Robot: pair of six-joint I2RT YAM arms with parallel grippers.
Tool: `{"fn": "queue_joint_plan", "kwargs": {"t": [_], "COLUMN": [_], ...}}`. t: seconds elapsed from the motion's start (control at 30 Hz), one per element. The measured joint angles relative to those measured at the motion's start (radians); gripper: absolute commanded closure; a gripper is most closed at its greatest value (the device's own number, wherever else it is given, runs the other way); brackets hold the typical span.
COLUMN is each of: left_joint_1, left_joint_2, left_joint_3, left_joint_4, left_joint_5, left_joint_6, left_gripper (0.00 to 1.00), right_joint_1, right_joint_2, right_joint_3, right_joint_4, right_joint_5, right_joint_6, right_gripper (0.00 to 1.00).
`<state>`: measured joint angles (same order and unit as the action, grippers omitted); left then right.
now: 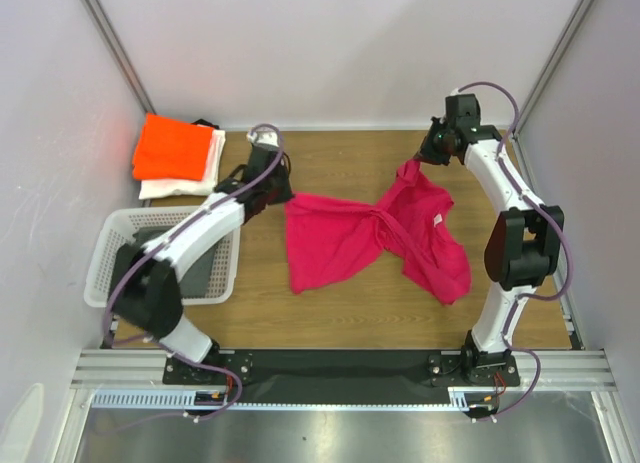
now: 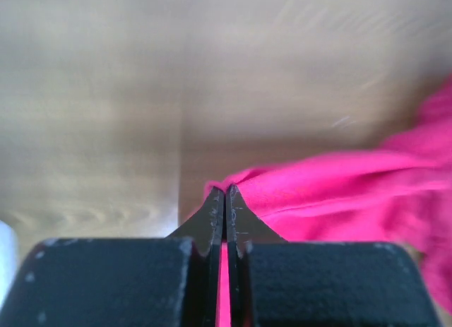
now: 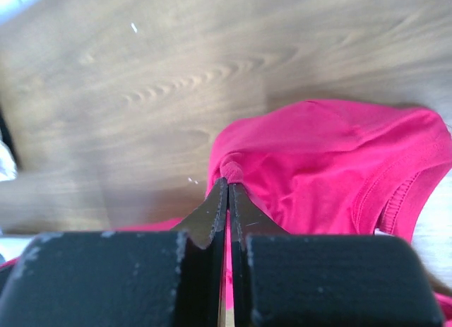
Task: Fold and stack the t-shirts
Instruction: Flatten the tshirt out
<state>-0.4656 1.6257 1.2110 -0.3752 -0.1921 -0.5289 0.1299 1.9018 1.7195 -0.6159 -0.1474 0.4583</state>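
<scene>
The magenta t-shirt [image 1: 370,238] lies crumpled on the table [image 1: 330,318], right of the basket [image 1: 150,215]. The left gripper [image 1: 283,196], just right of the basket's far corner, is clamped on the shirt's edge. The right gripper [image 1: 418,163], much farther right, pinches a bunched bit of its cloth. Behind the basket, the orange t-shirt [image 1: 172,148] sits folded on the white t-shirt [image 1: 190,185].

Magenta-pink tee [image 1: 345,238]; orange tee [image 1: 172,148]; white tee [image 1: 190,183]; white basket [image 1: 110,245]

Sprawling rumpled from left claw [image 1: 284,195] to right claw [image 1: 419,163]: magenta-pink t-shirt [image 1: 340,243], an edge being pinched in each. Sitting folded and stacked, well off to the left claw's left: orange t-shirt [image 1: 170,148] atop white t-shirt [image 1: 182,189].
</scene>
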Motion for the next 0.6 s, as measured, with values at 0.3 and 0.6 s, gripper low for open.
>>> {"fn": "queue_joint_plan", "kwargs": {"t": [0.3, 0.6], "left_joint_1": [0.002, -0.013], "left_joint_2": [-0.333, -0.688], "left_joint_3": [0.075, -0.234], "left_joint_4": [0.033, -0.105], "left_joint_5": [0.014, 0.168], "left_joint_6": [0.150, 0.180], "left_gripper": [1.00, 1.00], "right_joint_1": [-0.046, -0.045], "right_joint_2": [-0.066, -0.066], "right_joint_3": [0.019, 0.013], "right_joint_4": [0.013, 0.024], "right_joint_5": [-0.001, -0.023], "right_joint_6": [0.000, 0.012], "right_gripper": [1.00, 1.00]}}
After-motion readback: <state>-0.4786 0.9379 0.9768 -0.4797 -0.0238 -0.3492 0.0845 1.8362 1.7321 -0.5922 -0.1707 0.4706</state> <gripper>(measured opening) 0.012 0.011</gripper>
